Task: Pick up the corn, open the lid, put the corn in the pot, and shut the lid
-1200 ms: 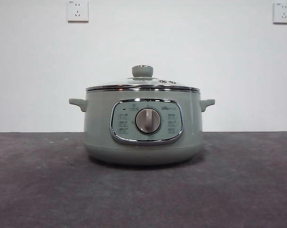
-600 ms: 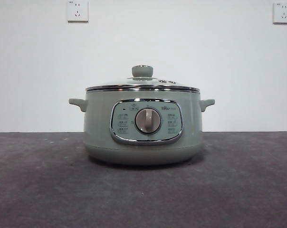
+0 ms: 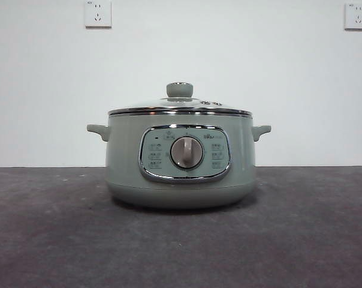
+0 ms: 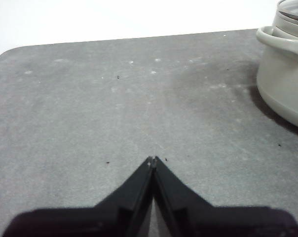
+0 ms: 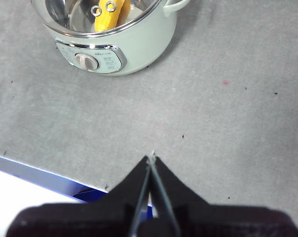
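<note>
Both grippers, left [image 4: 153, 159] and right [image 5: 151, 158], closed, empty; yellow corn [image 5: 109, 15] inside lidded sage-green pot [image 3: 180, 159]

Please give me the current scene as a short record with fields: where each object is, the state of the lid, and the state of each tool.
pot: stands on the dark table, dial facing the front camera
lid: closed on the pot, knob on top
corn: inside the pot, seen through the glass lid in the right wrist view
left tool: shut, empty, above the table beside the pot
right tool: shut, empty, above the table in front of the pot
</note>
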`<state>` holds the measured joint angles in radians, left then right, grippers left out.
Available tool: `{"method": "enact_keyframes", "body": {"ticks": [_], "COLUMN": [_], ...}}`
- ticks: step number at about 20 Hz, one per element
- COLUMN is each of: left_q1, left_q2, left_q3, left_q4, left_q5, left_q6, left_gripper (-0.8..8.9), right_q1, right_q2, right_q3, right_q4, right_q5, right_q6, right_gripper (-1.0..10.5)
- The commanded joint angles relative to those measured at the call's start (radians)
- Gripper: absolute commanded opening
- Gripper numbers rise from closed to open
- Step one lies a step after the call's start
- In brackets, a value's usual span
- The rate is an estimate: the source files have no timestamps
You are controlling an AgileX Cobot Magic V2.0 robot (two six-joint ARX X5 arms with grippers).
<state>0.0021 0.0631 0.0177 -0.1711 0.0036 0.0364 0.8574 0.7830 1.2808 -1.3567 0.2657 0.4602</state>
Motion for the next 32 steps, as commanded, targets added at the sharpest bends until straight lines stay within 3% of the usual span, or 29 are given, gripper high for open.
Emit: {"method": "enact_keyframes", "body": {"ticks": [1,13,14,15,16,18,20,24,27,32], "left_q1": [0.004,0.004,0.004,0.004,0.004,0.004,0.004,0.004,0.004,0.004], "left_q2": [-0.005,0.002,0.002,0.002,0.002,0.002,0.002,0.002,0.002,0.002], "left_q3": [-0.01,-0.01,-0.01,-0.01,-0.01,-0.01,-0.01,-0.01,-0.01,-0.01], "left_q4": [0.005,0.005,0.005,0.005,0.005,0.005,0.005,0.005,0.005,0.005], "left_q5": [0.003,0.003,0.003,0.003,0.003,0.003,0.004,0.004,0.003,0.003], "left_q6": [0.009,0.009,0.009,0.009,0.009,0.009,0.009,0.009,0.009,0.009], "left_gripper": [-0.03,-0.03,-0.03,-0.03,-0.03,-0.03,-0.03,-0.03,-0.03,-0.03], "right_q1": [0.001,0.001,-0.011,-0.032,-0.067,-0.187,-0.34,-0.603,-0.748,-0.859], "right_q2": [0.0,0.0,-0.002,-0.014,-0.025,-0.072,-0.167,-0.387,-0.537,-0.692], "right_q3": [-0.01,-0.01,-0.01,-0.01,-0.015,-0.072,-0.227,-0.661,-0.937,-1.155], "right_q4": [-0.021,-0.021,-0.021,-0.021,-0.005,0.133,0.402,0.875,1.089,1.152], "right_q5": [0.005,0.005,0.021,0.066,0.113,0.142,0.097,-0.137,-0.274,-0.304], "right_q6": [0.008,0.008,-0.011,-0.096,-0.125,-0.201,-0.314,-0.52,-0.542,-0.533], "right_gripper": [0.0,0.0,0.0,0.0,0.0,0.0,0.0,0.0,0.0,0.0]}}
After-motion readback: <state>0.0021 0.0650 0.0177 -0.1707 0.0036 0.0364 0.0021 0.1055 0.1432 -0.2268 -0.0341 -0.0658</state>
